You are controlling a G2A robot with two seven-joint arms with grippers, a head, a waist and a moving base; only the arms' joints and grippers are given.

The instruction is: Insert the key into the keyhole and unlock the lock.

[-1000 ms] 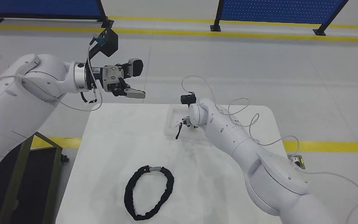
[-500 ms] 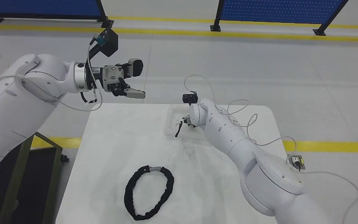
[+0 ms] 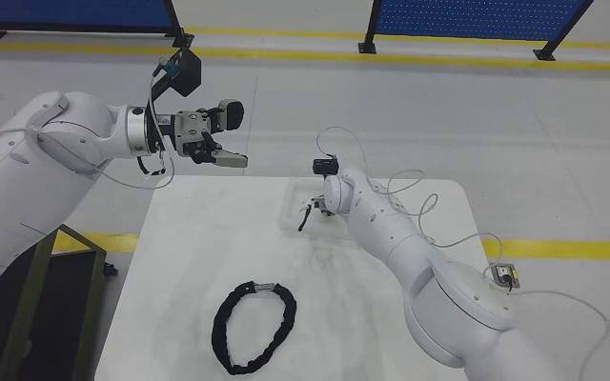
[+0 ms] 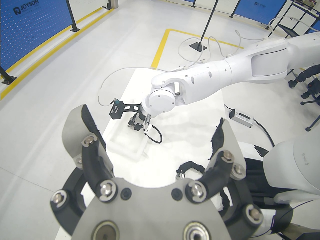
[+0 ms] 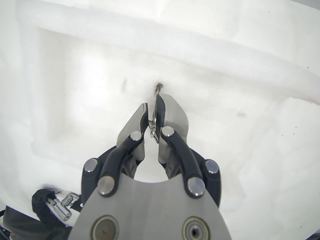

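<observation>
With right gripper (image 5: 152, 116) jaws pinched on the key (image 5: 157, 91), tip-down in the foam tray (image 5: 100, 31): lift straight, grip firmly against twisting, carry to the chain lock (image 3: 253, 326) lying toward the front of the desk (image 3: 191, 267). Bring left gripper (image 3: 232, 159), jaws spread beyond the far corner, to steady it.
</observation>
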